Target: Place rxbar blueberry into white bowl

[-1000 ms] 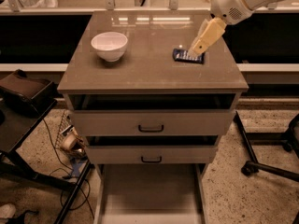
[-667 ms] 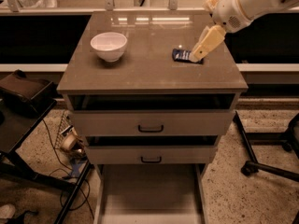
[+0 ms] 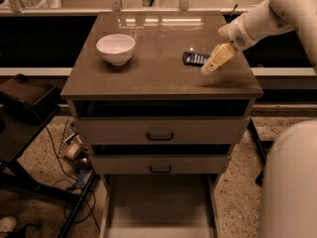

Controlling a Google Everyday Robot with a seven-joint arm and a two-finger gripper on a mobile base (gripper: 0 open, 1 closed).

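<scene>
Hand (image 3: 210,66) being held just beside snack bar (image 3: 194,58), grip state unreadable | bar being judged light, slippery, best pinched across its width

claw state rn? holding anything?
Claw: cannot be told; it is right beside the rxbar blueberry, which lies on the dresser top.
</scene>
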